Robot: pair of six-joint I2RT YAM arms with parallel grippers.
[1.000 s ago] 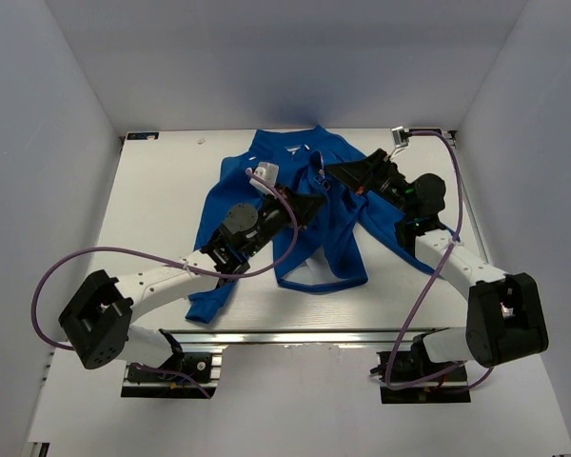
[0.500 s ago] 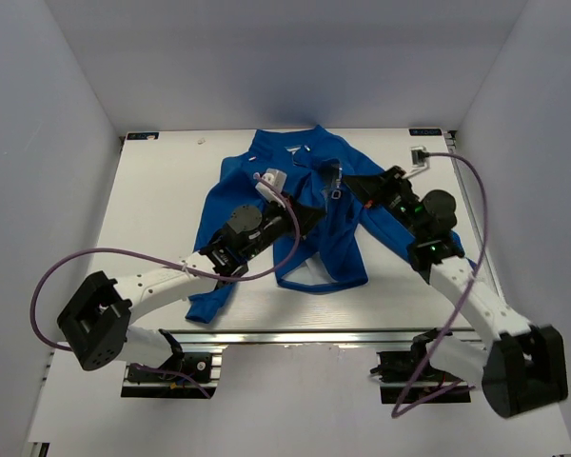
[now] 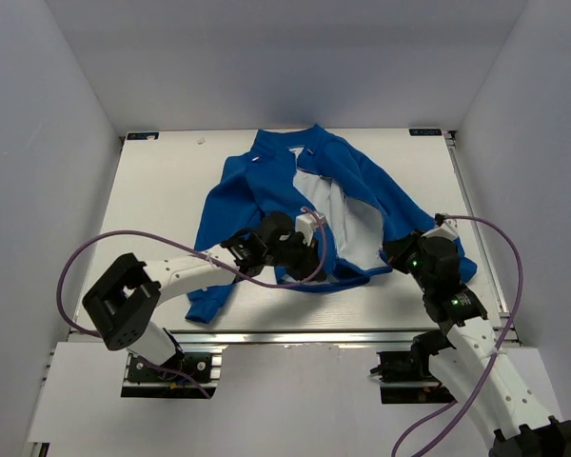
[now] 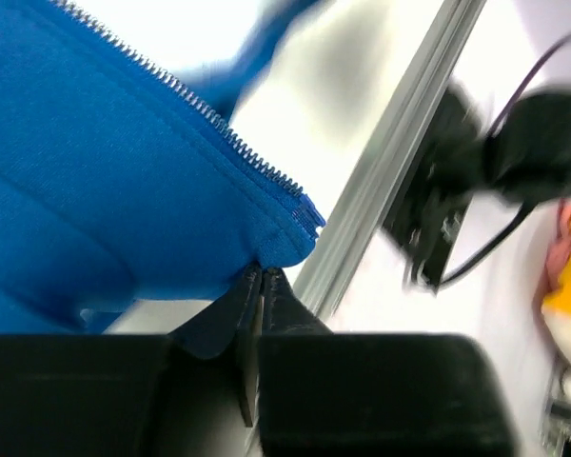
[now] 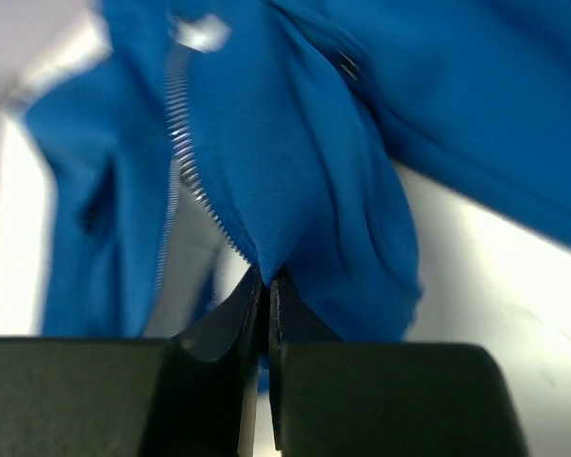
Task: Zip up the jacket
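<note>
Jacket [image 3: 257,190] unzipped, spread on counter [image 3: 162,190] | left claw [image 4: 261,282] pinched on hem corner beside zipper [image 4: 219,133] | right claw [image 5: 265,283] pinched on zipper edge

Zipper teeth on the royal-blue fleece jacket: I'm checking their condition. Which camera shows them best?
Left wrist: the silver zipper teeth run sharp and close along the royal-blue fleece jacket edge. Right wrist shows a blurrier row. Top external shows the whole open jacket, teeth too small to tell.

The right pincer [image 5: 264,281] pinches the jacket [image 5: 295,171] beside its zipper teeth [image 5: 184,152].
</note>
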